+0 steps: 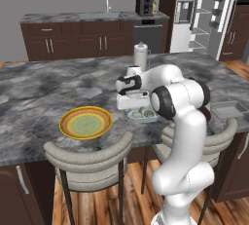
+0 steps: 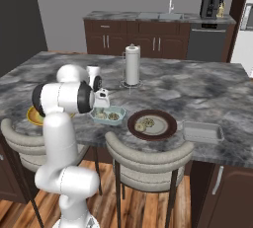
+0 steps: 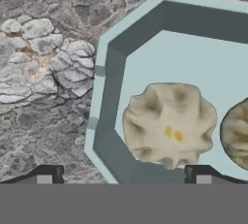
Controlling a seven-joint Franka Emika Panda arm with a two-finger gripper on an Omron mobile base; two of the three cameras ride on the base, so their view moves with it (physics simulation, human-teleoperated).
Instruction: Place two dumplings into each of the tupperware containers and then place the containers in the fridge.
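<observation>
Gripper (image 3: 123, 174) spread wide, low over blue-teal container (image 3: 109, 97); two dumplings (image 3: 168, 123) resting inside, likely just dropped. Clear container (image 2: 201, 132) awaits plate's (image 2: 163, 128) pair.

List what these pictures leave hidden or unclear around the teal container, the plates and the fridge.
- Teal container, hand view: right side and second dumpling cut off by the frame edge.
- Same container, left base view: partly behind the arm; contents too small.
- Clear container, left base view: near end behind the arm.
- Dark plate, right base view: dumpling count too small.
- Fridge: shelf contents unclear.
</observation>
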